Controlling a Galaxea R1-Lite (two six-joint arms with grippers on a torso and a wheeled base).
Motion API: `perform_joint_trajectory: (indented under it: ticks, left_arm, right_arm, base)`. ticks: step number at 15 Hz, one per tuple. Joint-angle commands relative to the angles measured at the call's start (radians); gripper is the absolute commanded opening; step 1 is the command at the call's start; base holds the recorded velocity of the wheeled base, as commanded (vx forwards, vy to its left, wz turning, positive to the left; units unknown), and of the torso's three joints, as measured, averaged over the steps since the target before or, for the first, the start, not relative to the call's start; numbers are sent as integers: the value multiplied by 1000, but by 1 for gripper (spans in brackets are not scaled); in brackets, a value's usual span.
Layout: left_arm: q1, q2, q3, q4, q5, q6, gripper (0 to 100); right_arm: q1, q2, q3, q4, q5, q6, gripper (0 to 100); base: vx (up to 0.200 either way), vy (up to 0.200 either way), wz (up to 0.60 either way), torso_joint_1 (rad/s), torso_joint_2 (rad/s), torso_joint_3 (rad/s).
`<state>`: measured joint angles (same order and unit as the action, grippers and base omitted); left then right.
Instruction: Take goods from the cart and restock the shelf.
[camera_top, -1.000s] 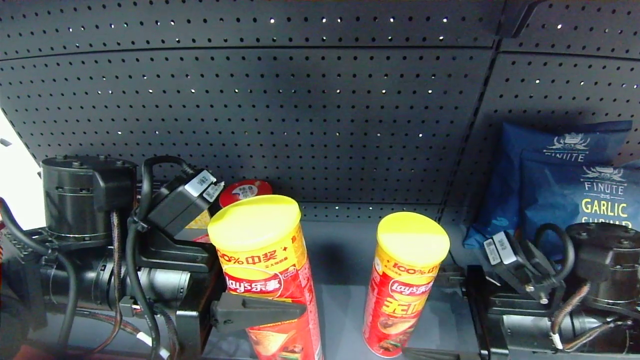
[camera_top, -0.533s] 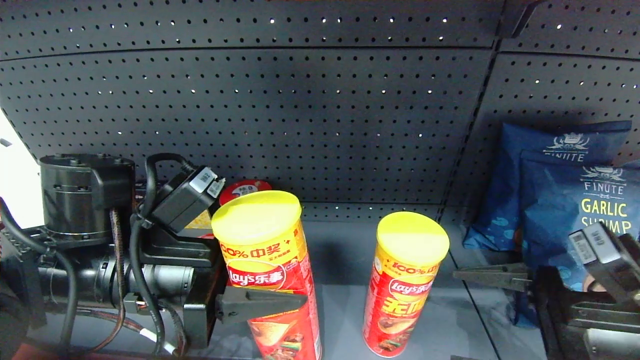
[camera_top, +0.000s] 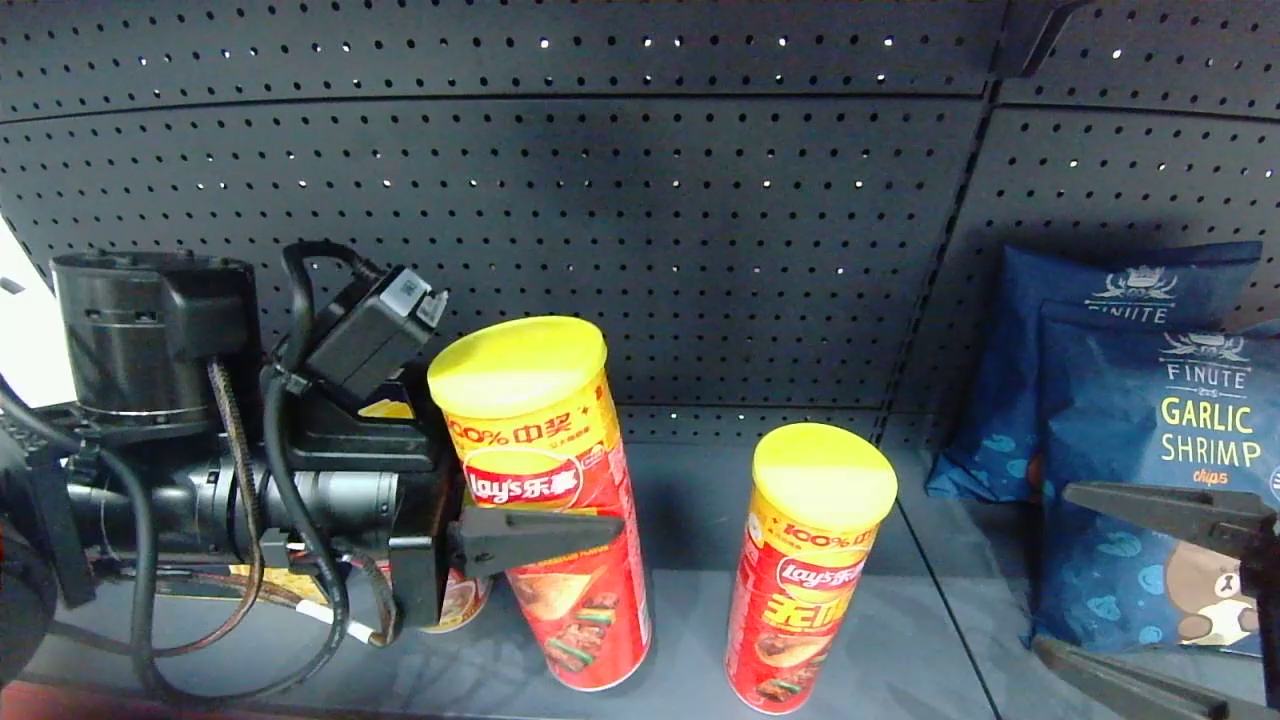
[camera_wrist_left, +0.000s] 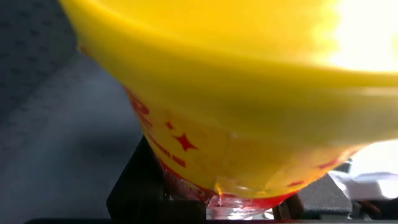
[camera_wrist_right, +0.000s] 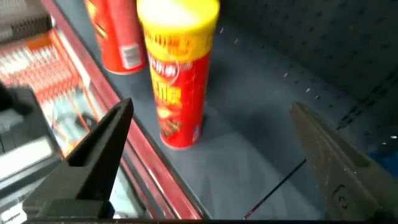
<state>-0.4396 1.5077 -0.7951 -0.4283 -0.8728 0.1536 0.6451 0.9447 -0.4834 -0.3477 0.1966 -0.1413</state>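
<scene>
A red chips can with a yellow lid (camera_top: 545, 500) is held a little tilted at the shelf's left part, my left gripper (camera_top: 535, 535) shut on its middle. I cannot tell whether its base touches the shelf board (camera_top: 700, 600). In the left wrist view the same can (camera_wrist_left: 249, 93) is very close. A second, matching can (camera_top: 815, 570) stands upright to its right, free of both grippers. My right gripper (camera_top: 1130, 595) is open at the far right, apart from that can. In the right wrist view this gripper (camera_wrist_right: 214, 168) has the standing can (camera_wrist_right: 180, 81) beyond its fingers.
Blue snack bags (camera_top: 1150, 420) lean on the perforated back panel at the right, behind my right gripper. A cup of instant noodles stands partly hidden behind my left gripper. The shelf's red front edge (camera_wrist_right: 143, 168) runs below the cans.
My left gripper has raised its can and carried it farther in over the shelf. My right gripper has pulled away to the right from the standing can, its fingers open.
</scene>
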Motion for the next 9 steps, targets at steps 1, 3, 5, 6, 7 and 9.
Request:
perform_joint_trajectory:
  ticks: [1, 3, 5, 6, 7, 9]
  left_arm:
    - [5, 69, -87, 3, 66, 0, 0]
    - [15, 105, -131, 6, 66, 0, 0]
    - [4, 154, -207, 36, 66, 4, 0]
    - [4, 167, -254, 108, 67, 11, 0]
    - [4, 180, -299, 180, 69, 35, 0]
    - [7, 244, -372, 252, 70, 127, 0]
  right_arm:
    - [-7, -37, -4, -2, -16, 9, 100]
    - [-4, -38, 2, -2, -23, 12, 100]
    - [-7, -52, 8, -2, -23, 25, 100]
    - [-7, -61, 20, -2, -23, 38, 100]
    - [-5, -81, 42, -2, -25, 38, 100]
    - [-7, -112, 82, -2, -25, 40, 100]
  base:
    - [0, 0, 0, 0, 0, 0]
    - [0, 0, 0, 0, 0, 0]
    - [0, 0, 0, 0, 0, 0]
    - [0, 0, 0, 0, 0, 0]
    - [0, 0, 0, 0, 0, 0]
    - [0, 0, 0, 0, 0, 0]
